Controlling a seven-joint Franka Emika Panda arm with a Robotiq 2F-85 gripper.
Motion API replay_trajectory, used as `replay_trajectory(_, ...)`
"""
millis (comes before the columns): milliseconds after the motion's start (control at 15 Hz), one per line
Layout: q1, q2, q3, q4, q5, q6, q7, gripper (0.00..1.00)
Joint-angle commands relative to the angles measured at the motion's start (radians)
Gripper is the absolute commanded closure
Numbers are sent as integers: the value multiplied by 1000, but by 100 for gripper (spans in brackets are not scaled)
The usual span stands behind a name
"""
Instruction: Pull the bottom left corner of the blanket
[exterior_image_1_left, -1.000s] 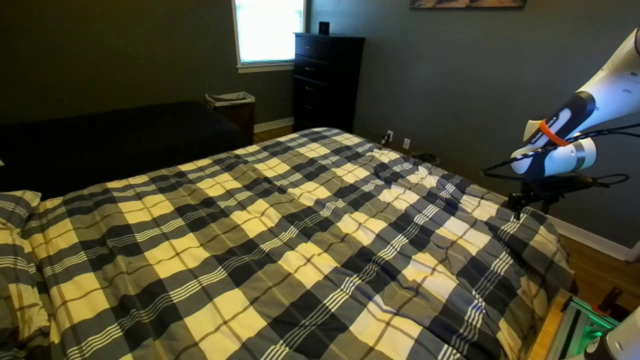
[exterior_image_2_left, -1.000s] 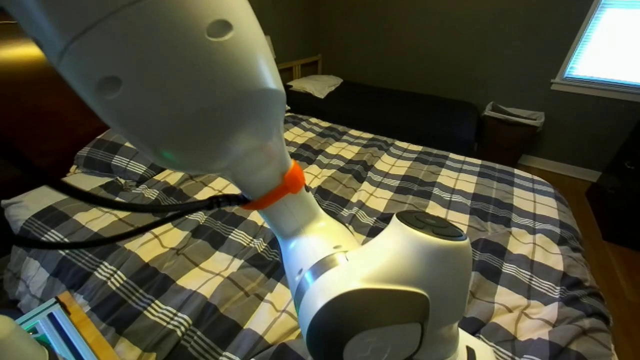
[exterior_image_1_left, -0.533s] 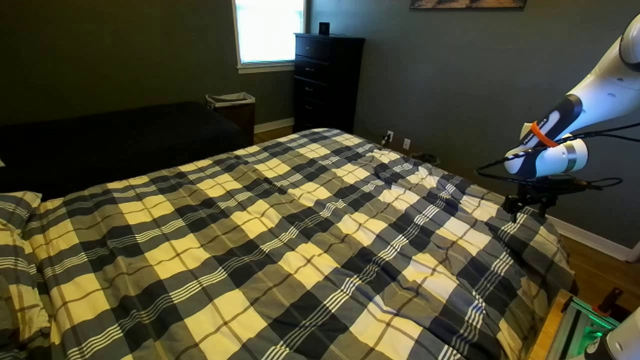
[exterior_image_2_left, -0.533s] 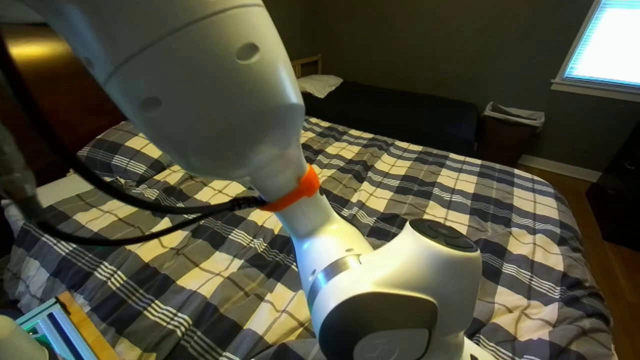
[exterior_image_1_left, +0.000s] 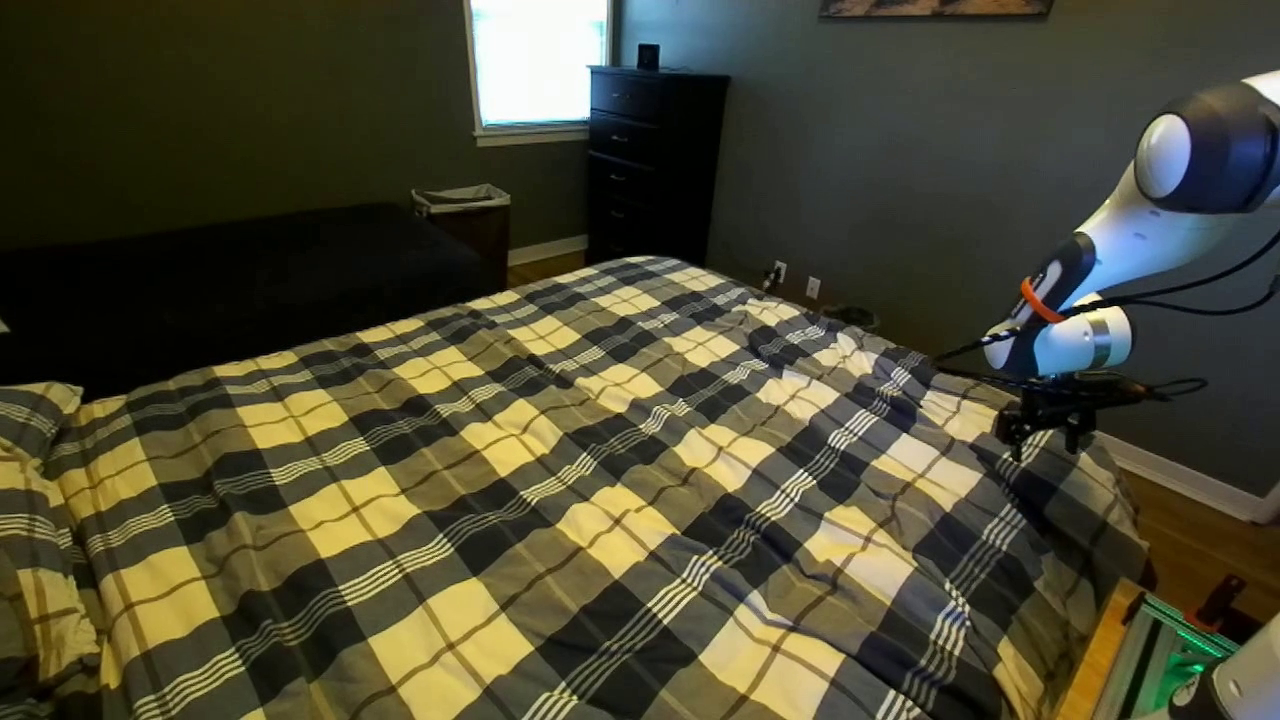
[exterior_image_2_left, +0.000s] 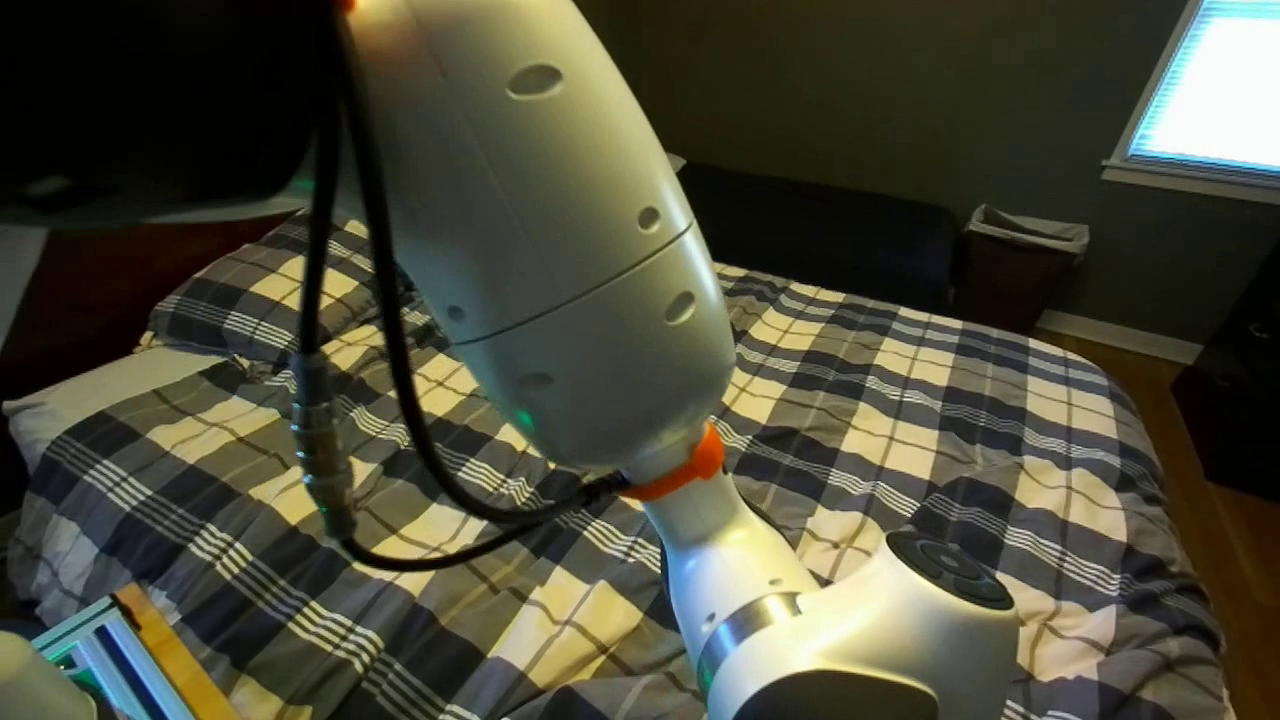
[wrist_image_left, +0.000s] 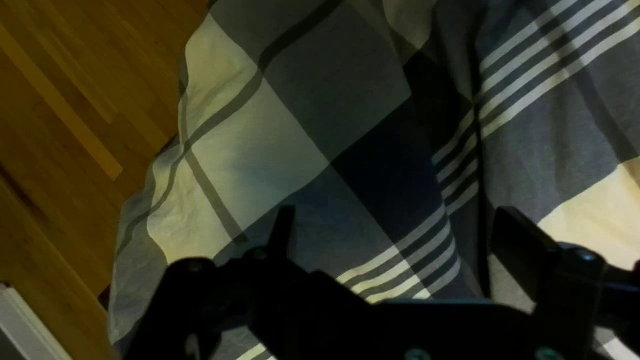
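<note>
As it lies spread out in both exterior views, the big blanket (exterior_image_1_left: 560, 480) shows black, grey and cream-yellow checks and lots of soft wrinkles. In an exterior view, its bottom left corner (exterior_image_1_left: 1100, 525) is at the right end, where the cloth droops down. I cannot pick out the very tip.

The black robot hand (exterior_image_1_left: 1045, 450) points down over that end, near the corner. In the wrist view its two fingers (wrist_image_left: 282, 235) are spread wide, one to the left and one to the right, and they have hold of nothing. I cannot tell if they touch the cloth. A deep, dark fold (wrist_image_left: 479, 175) runs just left of the right finger. To the left, the blanket's edge hangs beside a wood floor (wrist_image_left: 90, 100).

The white robot arm (exterior_image_1_left: 1145, 235) comes in from the right in an exterior view, with an orange band (exterior_image_1_left: 1040, 302) around it. In an exterior view the arm slants across in front of the blanket, and black cords (exterior_image_2_left: 385, 280) loop on its left. A checked pillow (exterior_image_2_left: 230, 300) and a bit of pale sheet (exterior_image_2_left: 110, 390) are at the left there. Far off, past the blanket, there is a low dark bed (exterior_image_1_left: 250, 280) on the left, then a bin (exterior_image_1_left: 485, 230) just right of it, a bright window (exterior_image_1_left: 540, 60) and a tall black dresser (exterior_image_1_left: 655, 160) with a little box (exterior_image_1_left: 648, 56) on top.
</note>
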Motion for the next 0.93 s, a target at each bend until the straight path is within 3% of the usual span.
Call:
replay_trajectory(0, -19, 113, 2, 116, 14, -15, 12, 0)
replay_trajectory(467, -56, 230, -24, 227, 8, -32, 28, 0)
replay_trajectory(867, -126, 288, 13, 299, 33, -34, 16, 0)
